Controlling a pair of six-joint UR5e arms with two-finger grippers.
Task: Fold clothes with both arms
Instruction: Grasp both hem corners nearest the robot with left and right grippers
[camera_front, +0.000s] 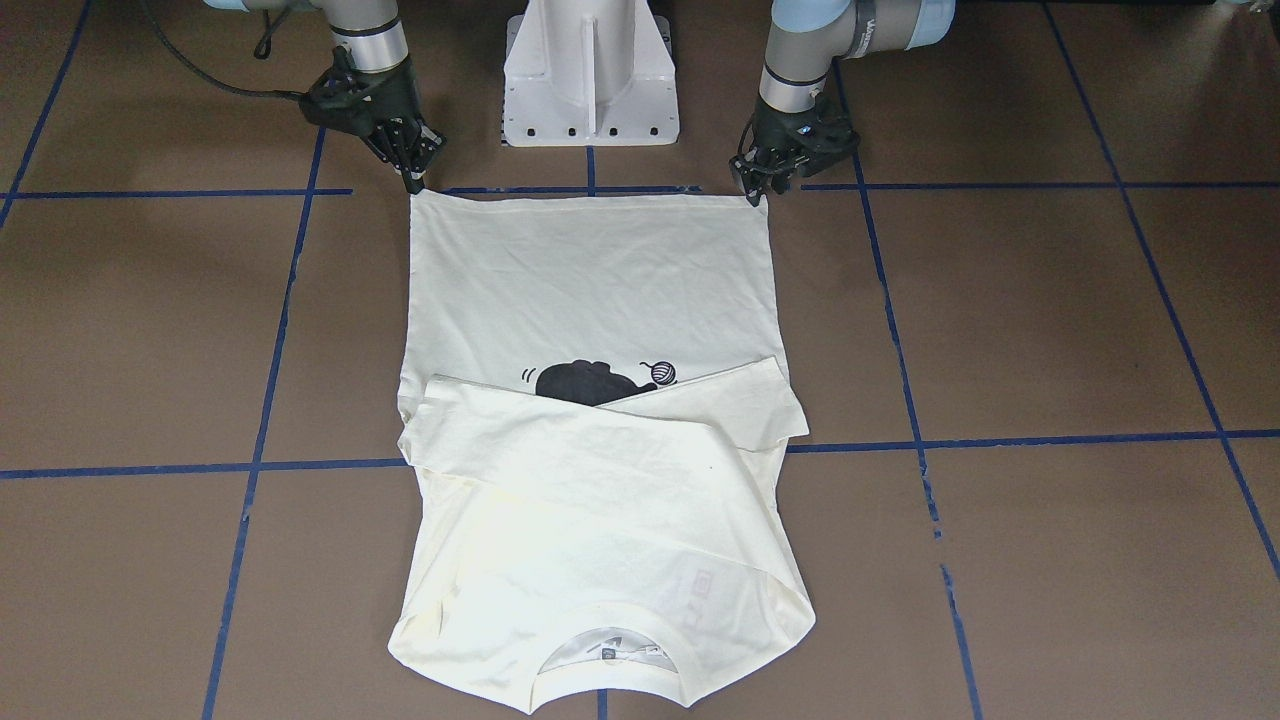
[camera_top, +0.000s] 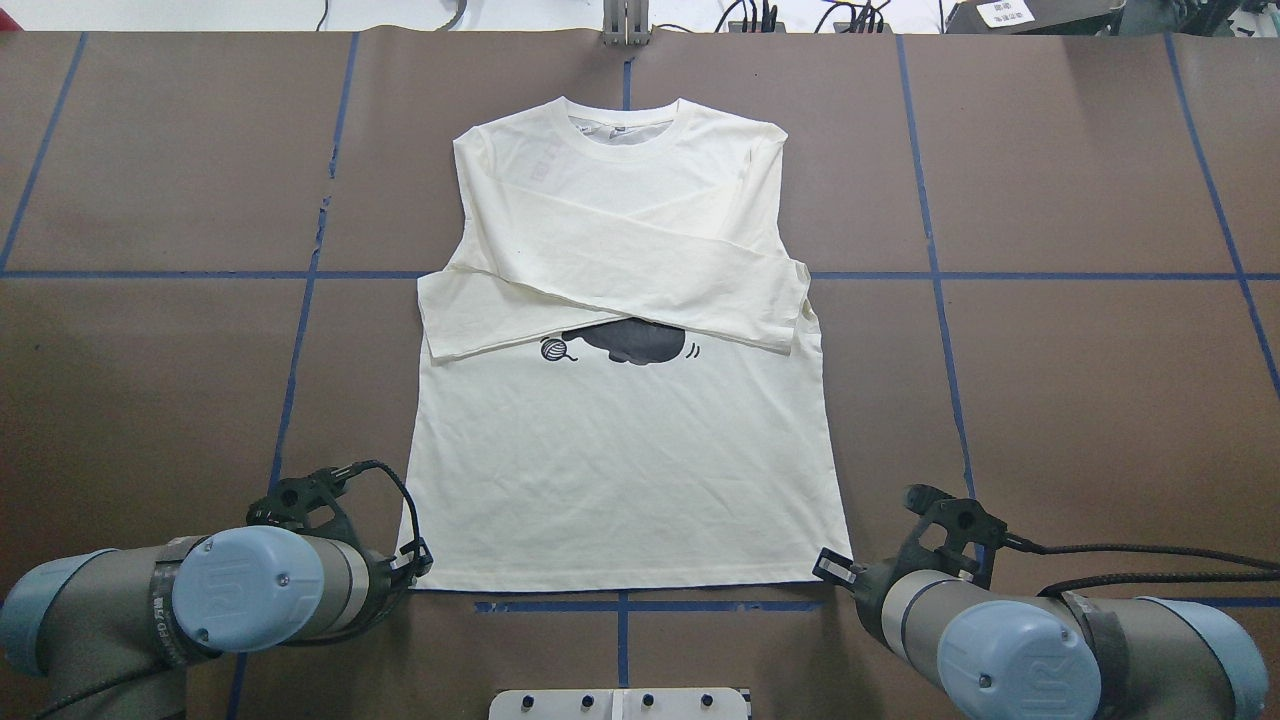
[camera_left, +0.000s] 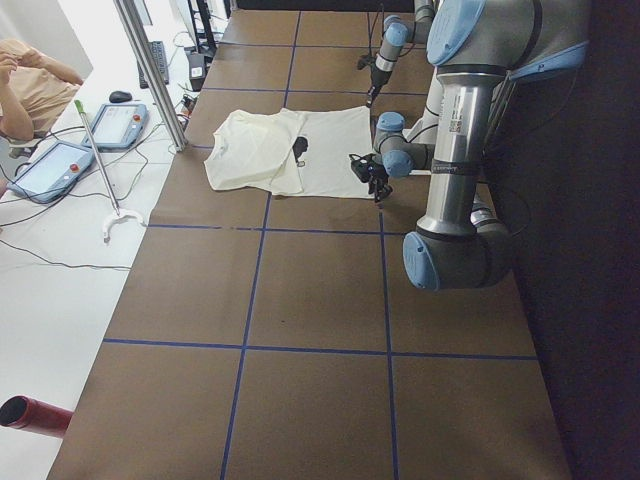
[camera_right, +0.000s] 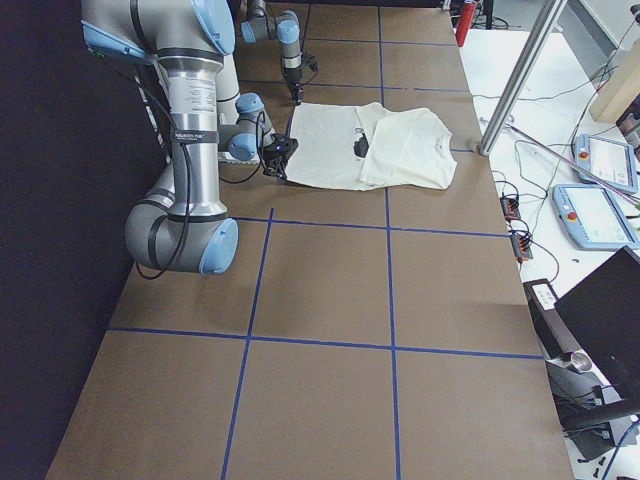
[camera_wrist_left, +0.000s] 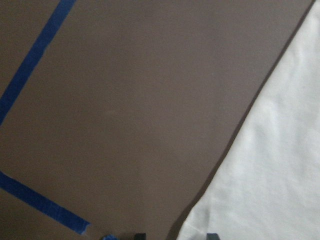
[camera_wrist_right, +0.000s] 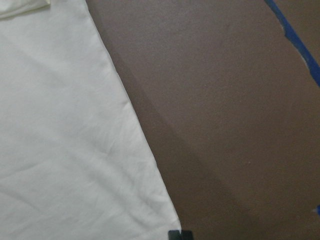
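The cream-white T-shirt (camera_top: 620, 470) lies flat, print side up, with both sleeves folded across the chest above the black cat print (camera_top: 640, 343). Its collar points away from the robot. My left gripper (camera_top: 418, 562) is at the near hem corner on its side. In the left wrist view its two fingertips (camera_wrist_left: 212, 235) stand apart with the shirt (camera_wrist_left: 270, 165) corner between them, so it is open. My right gripper (camera_top: 832, 568) is at the other hem corner. Its tips (camera_wrist_right: 180, 235) show as one dark block on the shirt (camera_wrist_right: 65, 140) corner, so it is shut there.
The white pedestal base (camera_top: 620, 703) stands between the arms, just behind the hem. Blue tape lines (camera_top: 300, 330) cross the brown table. A person (camera_left: 25, 85), teach pendants (camera_left: 115, 125) and a metal post (camera_left: 150, 70) are beyond the far edge.
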